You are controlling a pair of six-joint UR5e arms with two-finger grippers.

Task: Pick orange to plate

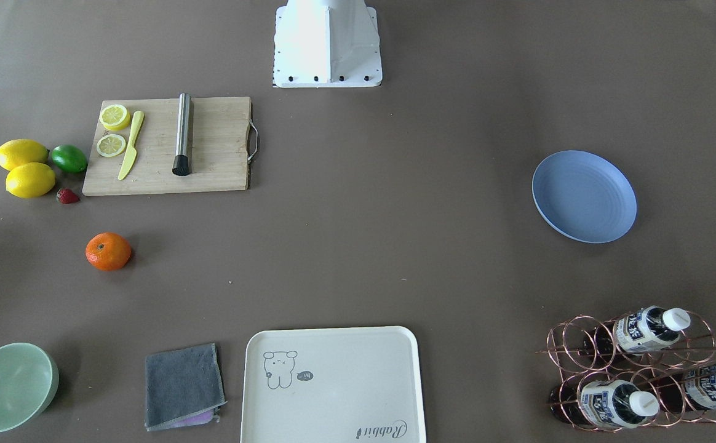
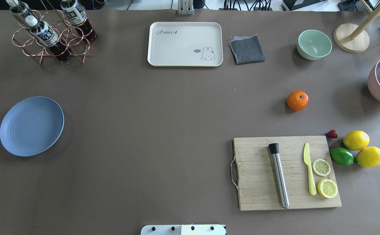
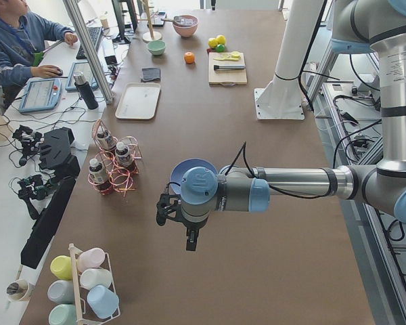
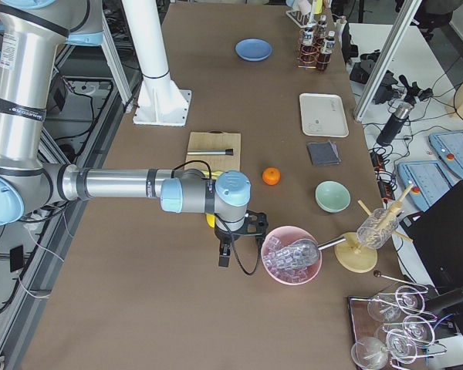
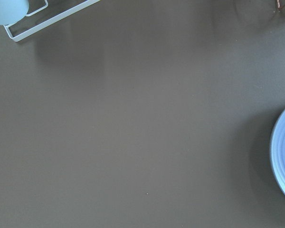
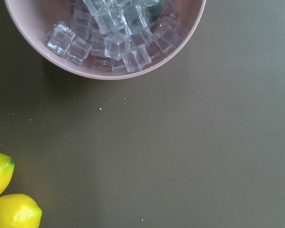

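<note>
1. overhead exterior view: the orange [image 2: 297,100] sits alone on the bare tabletop [image 2: 164,130] in the right half, just past the far edge of the cutting board [image 2: 258,173] and touching nothing.
2. the plate [image 2: 31,126] lies flat at the left side of the tabletop, well apart from the orange, with nothing on it.
3. in the exterior left view the left gripper [image 3: 191,238] hangs above the tabletop close to the plate, and its arm hides part of the plate. i cannot tell whether its jaws are released or clenched. the left wrist view shows mostly bare tabletop, with the plate's rim at its right edge.
4. in the exterior right view the right gripper [image 4: 224,254] hangs over the right end of the tabletop, just beside a pink bowl [image 6: 28,38] full of ice cubes [image 6: 118,42]. it is apart from the orange, and i cannot tell the state of its jaws either.
5. right of the cutting board lie two lemons [image 2: 356,140], a lime [image 2: 341,156] and a strawberry [image 2: 332,133].
6. along the far edge, from left to right, stand a bottle rack [image 2: 51,42], a cream tray [image 2: 185,44], a grey cloth [image 2: 247,49] and a mint bowl [image 2: 314,44].
</note>
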